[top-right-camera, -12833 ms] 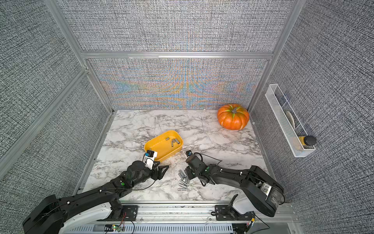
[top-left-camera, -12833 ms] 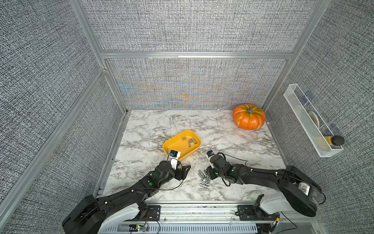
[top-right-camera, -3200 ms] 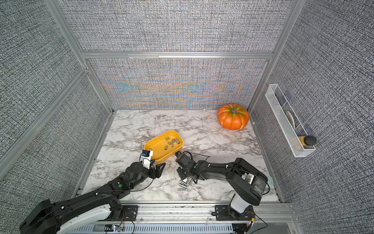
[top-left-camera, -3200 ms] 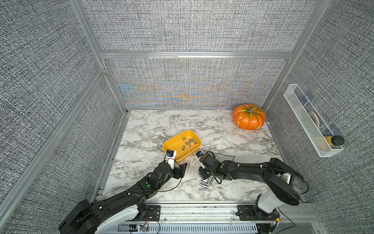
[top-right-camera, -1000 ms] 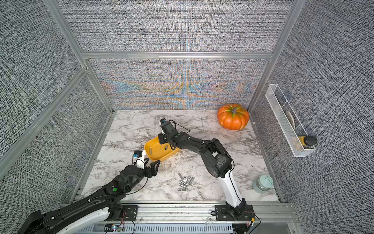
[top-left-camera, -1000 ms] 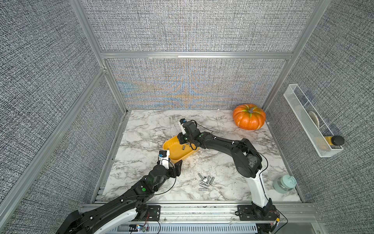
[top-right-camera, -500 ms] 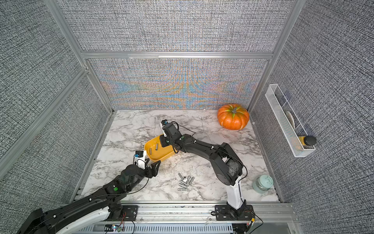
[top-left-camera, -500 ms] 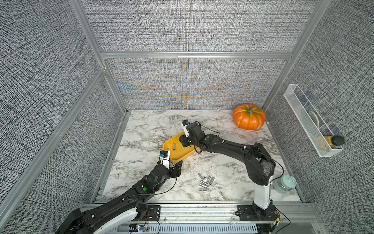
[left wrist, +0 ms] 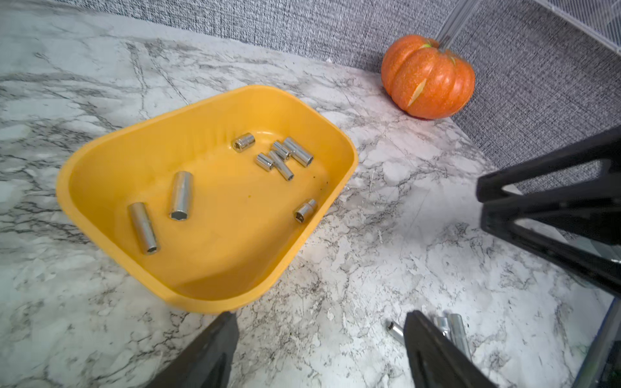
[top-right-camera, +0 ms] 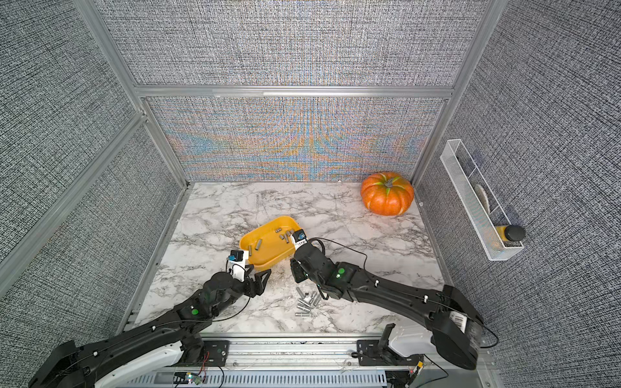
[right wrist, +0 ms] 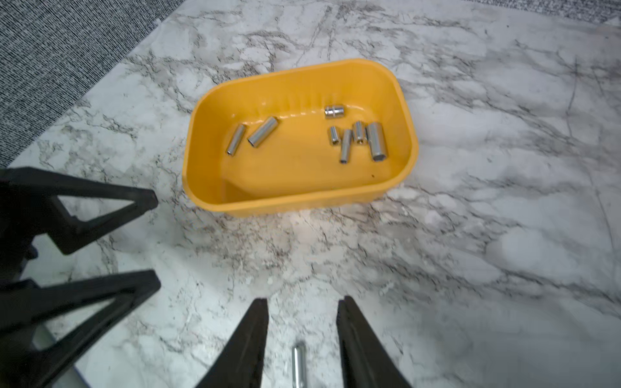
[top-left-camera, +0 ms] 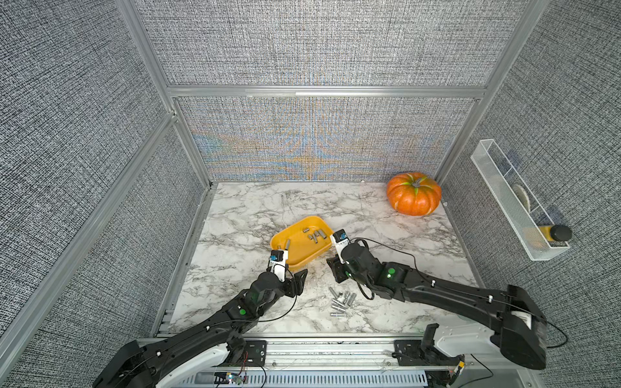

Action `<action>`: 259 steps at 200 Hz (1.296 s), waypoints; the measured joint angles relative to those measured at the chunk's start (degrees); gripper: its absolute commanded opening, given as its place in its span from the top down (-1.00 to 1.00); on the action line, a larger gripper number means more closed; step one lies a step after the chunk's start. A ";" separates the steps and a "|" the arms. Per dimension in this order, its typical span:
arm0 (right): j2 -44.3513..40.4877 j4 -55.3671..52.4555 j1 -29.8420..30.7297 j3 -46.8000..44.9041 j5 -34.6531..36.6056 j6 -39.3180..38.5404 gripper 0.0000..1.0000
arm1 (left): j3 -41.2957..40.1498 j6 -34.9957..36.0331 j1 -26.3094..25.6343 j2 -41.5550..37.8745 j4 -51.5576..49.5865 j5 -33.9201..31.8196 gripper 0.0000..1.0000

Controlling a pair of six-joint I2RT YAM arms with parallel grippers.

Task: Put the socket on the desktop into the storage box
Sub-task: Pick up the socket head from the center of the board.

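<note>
The left gripper (left wrist: 321, 317) hangs low over the desktop (top-left-camera: 255, 208) at about 6 o'clock from the storage box (top-left-camera: 292, 230), just off its near rim. Its jaws are spread wide with only bare marble between them. The yellow box sits near the middle of the top, and several sockets in the box (left wrist: 279, 156) already lie flat on its floor. At roughly 5 o'clock from the box, apart from it, the loose sockets (top-left-camera: 341, 300) lie in a small heap on the marble. They are short chromed steel tubes, some touching, all but one on their sides. I'd judge each dense for its size, rigid and not fragile, but polished and round, so it will roll at a nudge and may squirt from a slanted pinch. The sound hold is across the barrel near mid-length, taking one at the heap's edge so its neighbours stay put. At 12 o'clock from that heap, between it and the box, the right gripper (right wrist: 304, 300) hovers with jaws partly parted and holding nothing. Its wrist view shows one socket (right wrist: 298, 361) lying on the marble in the gap, back from the tips, touching neither finger as far as I can tell.
</note>
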 measured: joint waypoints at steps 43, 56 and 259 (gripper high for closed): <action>-8.48 -7.23 4.72 -8.76 2.12 8.04 0.13 | 1.42 0.87 0.02 4.74 1.84 4.24 -0.62; -10.34 -9.01 6.03 -10.64 2.27 10.88 0.12 | 1.66 0.96 0.00 5.62 2.10 4.87 -0.62; -2.56 -1.14 6.78 -19.63 0.13 24.50 -0.03 | 1.77 0.92 -0.09 5.97 2.80 7.06 -0.63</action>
